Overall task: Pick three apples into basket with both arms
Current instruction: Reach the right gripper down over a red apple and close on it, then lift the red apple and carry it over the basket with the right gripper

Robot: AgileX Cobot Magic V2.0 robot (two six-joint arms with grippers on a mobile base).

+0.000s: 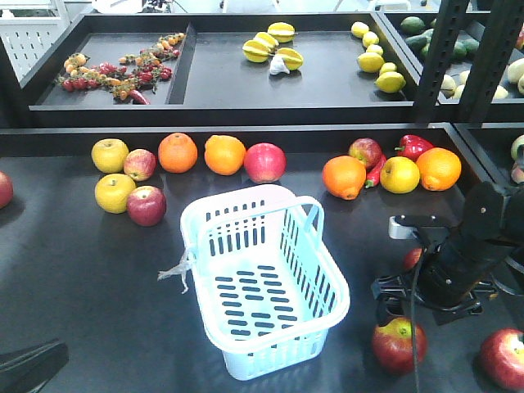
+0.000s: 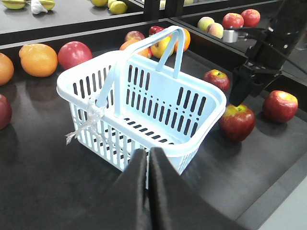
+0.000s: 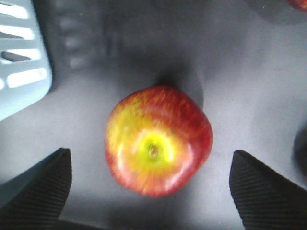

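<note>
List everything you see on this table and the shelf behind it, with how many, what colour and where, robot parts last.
basket: one, pale blue, empty, middle of the lower table
red apples: three, red with yellow blush, front right beside the basket
other red apples: four along the back, one cut off at the left edge
yellow apples: three, two back left, one back right
oranges: four, two back centre, two back right
red peppers: two, back right
star fruit, lemons, small tomatoes: several, upper shelf
left end effector: black, shut, facing the basket
right end effector: black, open, above one front-right apple
</note>
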